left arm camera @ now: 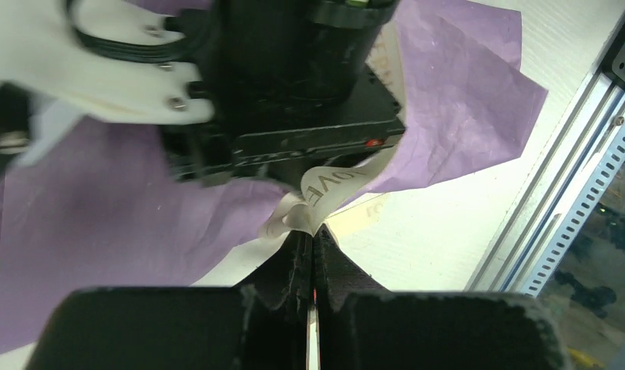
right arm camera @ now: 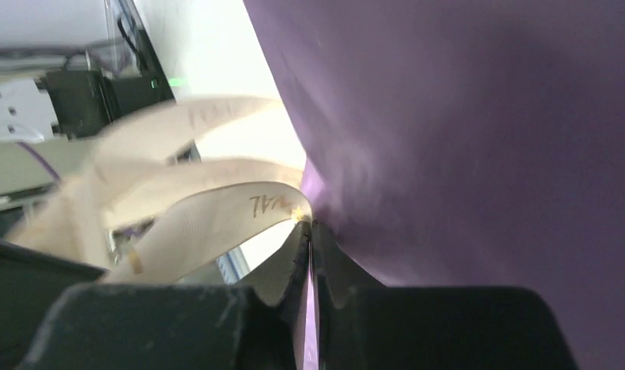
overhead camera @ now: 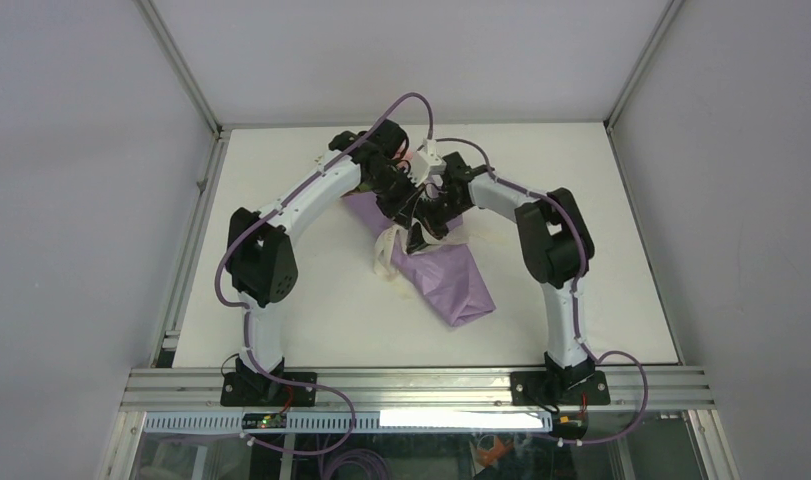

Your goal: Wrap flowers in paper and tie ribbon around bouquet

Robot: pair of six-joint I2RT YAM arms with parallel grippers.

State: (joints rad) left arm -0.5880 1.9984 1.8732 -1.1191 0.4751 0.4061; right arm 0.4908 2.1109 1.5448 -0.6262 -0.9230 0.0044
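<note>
Top external view: the bouquet lies on the table, long axis slanting from beneath both wrists toward the right arm's base. Both arms bow inward over its far end. Wrist views alone show the grips: left gripper clamped on the ribbon, right gripper likewise, against the bouquet's paper.

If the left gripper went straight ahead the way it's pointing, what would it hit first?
The ribbon pinched at the left gripper's shut tips, then probably the right arm's black wrist close behind; depth there is unclear.
</note>
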